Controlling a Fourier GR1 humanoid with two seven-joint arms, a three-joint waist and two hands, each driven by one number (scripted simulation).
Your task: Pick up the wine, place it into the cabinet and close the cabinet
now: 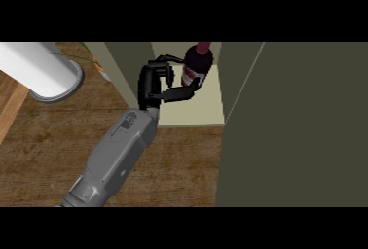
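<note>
The wine (197,63) is dark maroon with a pale label. The hand (159,82) is black on a grey forearm (115,158). The cabinet (302,131) is olive-grey, its shelf (191,114) cream. The bench (179,165) is brown woodgrain. A roll (36,65) is white.

I see the cabinet's pale shelf (188,109) under my fingers (164,65), the wine (197,65) held between them; wooden counter (179,165) below.

The wine (196,65) — a dark bottle with a maroon neck and a pale label — is held in my hand at about twelve o'clock, over the pale shelf inside the open cabinet (188,109), whose olive door (295,126) hangs wide open at three o'clock.
</note>
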